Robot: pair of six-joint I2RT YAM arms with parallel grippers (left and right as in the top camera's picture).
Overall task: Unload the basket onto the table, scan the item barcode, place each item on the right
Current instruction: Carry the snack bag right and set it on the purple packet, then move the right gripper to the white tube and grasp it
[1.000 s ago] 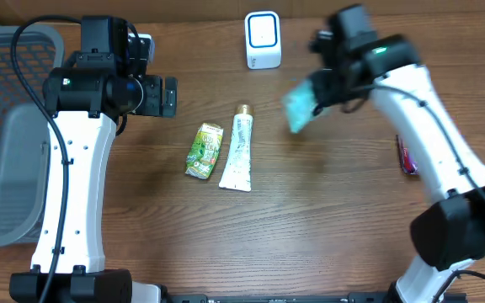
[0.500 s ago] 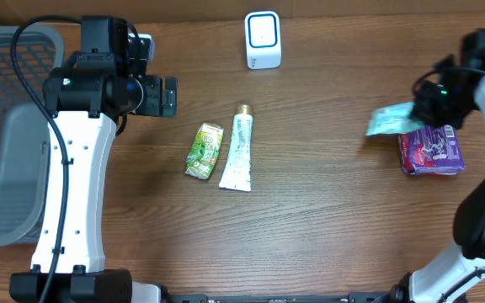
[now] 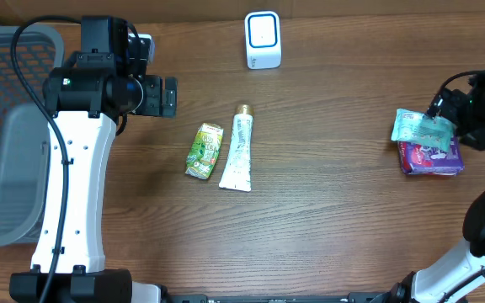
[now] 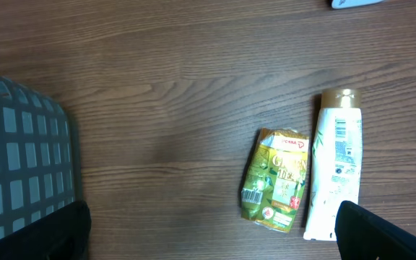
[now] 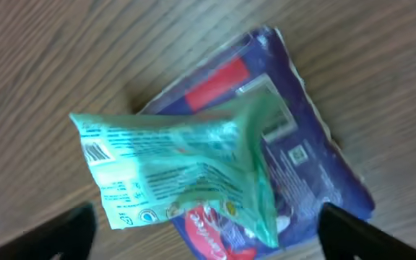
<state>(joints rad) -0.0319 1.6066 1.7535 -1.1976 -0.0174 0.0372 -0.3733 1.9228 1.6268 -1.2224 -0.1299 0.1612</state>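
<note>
Right gripper [image 5: 208, 235]: fingers now stand wide apart and hold nothing. Half a second ago it was clamped on the packet in mid-air; a second ago it was up near the scanner [image 3: 263, 39].
Teal packet [image 3: 417, 127]: released. It lies across the purple packet [image 3: 434, 157] at the right side of the table [image 3: 327, 219], with its barcode end facing the wrist camera.
Left gripper [image 4: 211, 231]: spread wide and empty above the green sachet [image 4: 276, 179] and the white tube [image 4: 334, 163]. No change.
Sachet, tube, scanner: positions unchanged.
</note>
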